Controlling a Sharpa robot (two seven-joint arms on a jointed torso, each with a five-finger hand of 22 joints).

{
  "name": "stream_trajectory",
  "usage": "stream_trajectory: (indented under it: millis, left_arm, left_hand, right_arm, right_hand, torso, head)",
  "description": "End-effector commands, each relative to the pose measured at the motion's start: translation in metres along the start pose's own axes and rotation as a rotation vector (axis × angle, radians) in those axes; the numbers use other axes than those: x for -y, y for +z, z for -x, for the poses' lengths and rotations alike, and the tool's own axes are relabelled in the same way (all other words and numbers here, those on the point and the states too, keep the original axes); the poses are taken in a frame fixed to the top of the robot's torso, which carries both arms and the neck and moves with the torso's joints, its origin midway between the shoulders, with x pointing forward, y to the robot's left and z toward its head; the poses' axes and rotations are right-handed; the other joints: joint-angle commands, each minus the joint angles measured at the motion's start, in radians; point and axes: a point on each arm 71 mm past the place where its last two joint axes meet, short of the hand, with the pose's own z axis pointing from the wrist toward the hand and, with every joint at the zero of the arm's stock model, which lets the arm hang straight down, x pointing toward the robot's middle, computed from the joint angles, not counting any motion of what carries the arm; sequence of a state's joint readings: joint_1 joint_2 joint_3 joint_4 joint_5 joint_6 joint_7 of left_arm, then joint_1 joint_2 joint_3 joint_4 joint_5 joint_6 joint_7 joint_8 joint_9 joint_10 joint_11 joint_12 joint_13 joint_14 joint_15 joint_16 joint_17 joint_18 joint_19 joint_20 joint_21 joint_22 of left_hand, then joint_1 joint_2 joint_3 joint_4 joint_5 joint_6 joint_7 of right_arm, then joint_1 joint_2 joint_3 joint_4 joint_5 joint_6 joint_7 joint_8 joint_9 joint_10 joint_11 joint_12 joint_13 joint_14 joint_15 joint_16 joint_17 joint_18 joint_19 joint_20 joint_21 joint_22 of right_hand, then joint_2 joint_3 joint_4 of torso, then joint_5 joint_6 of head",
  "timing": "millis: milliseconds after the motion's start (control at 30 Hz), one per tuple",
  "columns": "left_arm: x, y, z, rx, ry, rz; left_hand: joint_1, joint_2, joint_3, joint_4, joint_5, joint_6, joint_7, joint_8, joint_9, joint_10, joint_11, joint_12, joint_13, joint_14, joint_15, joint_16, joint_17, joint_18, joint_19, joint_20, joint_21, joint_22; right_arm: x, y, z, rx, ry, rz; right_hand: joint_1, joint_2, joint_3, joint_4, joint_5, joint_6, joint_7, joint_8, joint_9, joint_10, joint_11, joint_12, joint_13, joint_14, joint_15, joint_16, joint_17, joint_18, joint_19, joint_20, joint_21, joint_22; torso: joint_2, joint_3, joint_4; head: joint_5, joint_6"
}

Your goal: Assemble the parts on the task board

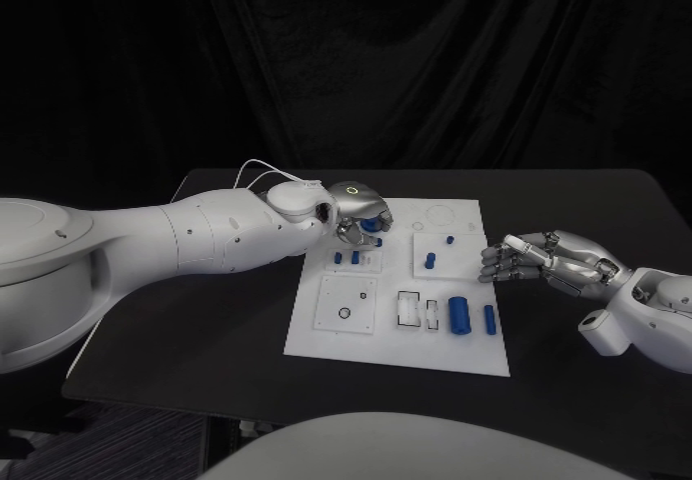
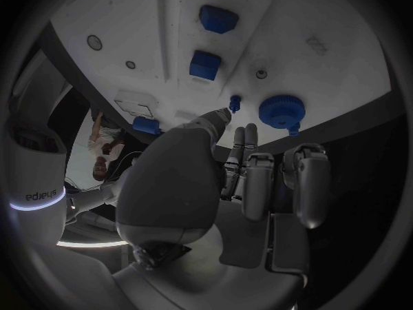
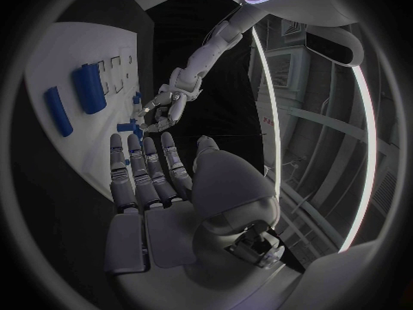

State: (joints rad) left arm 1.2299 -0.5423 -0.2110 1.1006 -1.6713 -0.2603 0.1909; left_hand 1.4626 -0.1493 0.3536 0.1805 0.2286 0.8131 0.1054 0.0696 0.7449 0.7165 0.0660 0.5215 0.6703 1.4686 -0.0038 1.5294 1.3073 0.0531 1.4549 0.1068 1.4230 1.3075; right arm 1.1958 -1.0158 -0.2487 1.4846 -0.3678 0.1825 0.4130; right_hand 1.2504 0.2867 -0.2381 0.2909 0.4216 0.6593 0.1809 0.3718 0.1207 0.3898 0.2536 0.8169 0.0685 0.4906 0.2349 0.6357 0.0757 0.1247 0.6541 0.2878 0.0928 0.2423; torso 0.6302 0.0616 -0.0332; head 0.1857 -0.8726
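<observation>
The white task board [image 1: 329, 342] lies mid-table. My left hand [image 1: 356, 214] hangs over its far left corner, above a round blue knob [image 2: 281, 110]. Thumb and a finger are part open just above a small blue peg [image 2: 234, 103] that stands upright against the board. Two blue blocks [image 2: 205, 64] stand nearer me than the peg. My right hand [image 1: 526, 258] hovers at the board's right edge with straight, spread fingers [image 3: 142, 165] and nothing in it. A thick blue cylinder [image 1: 460, 314] and a thin blue bar [image 1: 490, 320] lie on the board in front of that hand.
A blue pin [image 1: 430, 262] and a smaller one [image 1: 451, 240] stand in the board's right-hand plate. A square plate with a ring mark [image 1: 346, 303] and two rectangular slots [image 1: 410, 305] lie nearer me. Bare black table [image 1: 577, 200] surrounds the board.
</observation>
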Motion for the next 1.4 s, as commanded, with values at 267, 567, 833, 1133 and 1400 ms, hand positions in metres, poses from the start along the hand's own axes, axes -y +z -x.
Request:
stream_trajectory:
  millis: [267,567,833,1133,1400]
  left_arm:
    - [0.0013,0.0016,-0.0090,-0.056,-0.005,-0.008]
    - [0.0013,0.0026,-0.0109,-0.066,-0.007,-0.006]
    - [0.0018,0.0035,-0.0103,-0.052,-0.005,-0.009]
    - [0.0018,0.0056,-0.0102,-0.048,-0.002,-0.009]
    - [0.0026,0.0085,-0.0117,-0.053,-0.002,-0.009]
  left_hand:
    - [-0.001,0.008,0.004,-0.017,0.010,0.003,-0.002,-0.004,-0.021,0.023,-0.002,-0.012,-0.021,0.037,-0.009,-0.010,0.136,-0.009,-0.012,-0.007,-0.016,0.205]
    - [0.003,0.013,0.010,-0.025,0.021,0.009,-0.002,-0.002,-0.029,0.027,-0.003,-0.015,-0.029,0.033,-0.009,-0.013,0.130,-0.007,-0.016,-0.008,-0.022,0.203]
    - [0.012,0.021,0.020,-0.037,0.038,0.015,-0.006,-0.001,-0.039,0.044,-0.006,-0.012,-0.037,0.034,-0.011,-0.012,0.132,-0.008,-0.014,-0.009,-0.020,0.204]
    - [0.016,0.027,0.026,-0.044,0.046,0.017,-0.015,-0.002,-0.045,0.055,-0.008,-0.010,-0.043,0.031,-0.013,-0.014,0.126,-0.008,-0.015,-0.010,-0.021,0.204]
    - [0.016,0.029,0.028,-0.045,0.049,0.016,-0.017,-0.002,-0.047,0.059,-0.008,-0.010,-0.045,0.029,-0.013,-0.016,0.121,-0.007,-0.016,-0.010,-0.023,0.203]
  right_arm:
    - [-0.0078,-0.0004,0.0015,0.024,-0.013,0.107]
    - [-0.0102,-0.0003,0.0013,0.015,0.000,0.142]
    - [-0.0089,0.0001,0.0008,0.008,0.005,0.123]
    - [-0.0068,0.0013,0.0000,0.001,0.008,0.094]
    - [-0.0053,0.0024,-0.0005,-0.004,0.009,0.073]
  right_hand:
    - [-0.005,-0.005,-0.004,0.003,0.002,0.008,0.073,0.003,0.001,0.010,0.001,0.002,0.000,0.012,-0.002,0.009,0.002,0.002,0.011,0.001,0.007,-0.003]
    - [-0.012,-0.007,-0.010,0.003,0.000,0.009,0.070,0.004,0.001,0.012,0.002,0.002,0.000,0.011,-0.002,0.007,0.001,0.002,0.011,0.002,0.006,-0.005]
    - [-0.014,-0.005,-0.010,0.003,0.000,0.009,0.070,0.004,0.001,0.012,0.002,0.002,0.000,0.011,-0.002,0.006,0.001,0.002,0.011,0.002,0.006,-0.005]
    - [-0.015,0.000,-0.009,0.002,0.001,0.009,0.073,0.004,0.001,0.012,0.000,0.001,-0.001,0.007,-0.001,0.003,-0.001,0.001,0.008,0.002,0.004,-0.007]
    - [-0.011,0.001,-0.006,0.000,0.005,0.009,0.075,0.004,0.001,0.011,-0.001,0.000,-0.001,0.005,-0.001,0.001,-0.001,0.000,0.007,0.002,0.003,-0.009]
  torso:
    - [0.000,0.0000,-0.0005]
    - [0.000,0.0000,-0.0002]
    - [-0.001,-0.0004,0.0010]
    - [0.000,-0.0007,-0.0005]
    - [0.000,0.0000,0.0003]
  head:
    - [-0.001,0.000]
    - [0.001,0.000]
    - [-0.003,0.000]
    - [0.002,0.000]
    - [0.003,0.000]
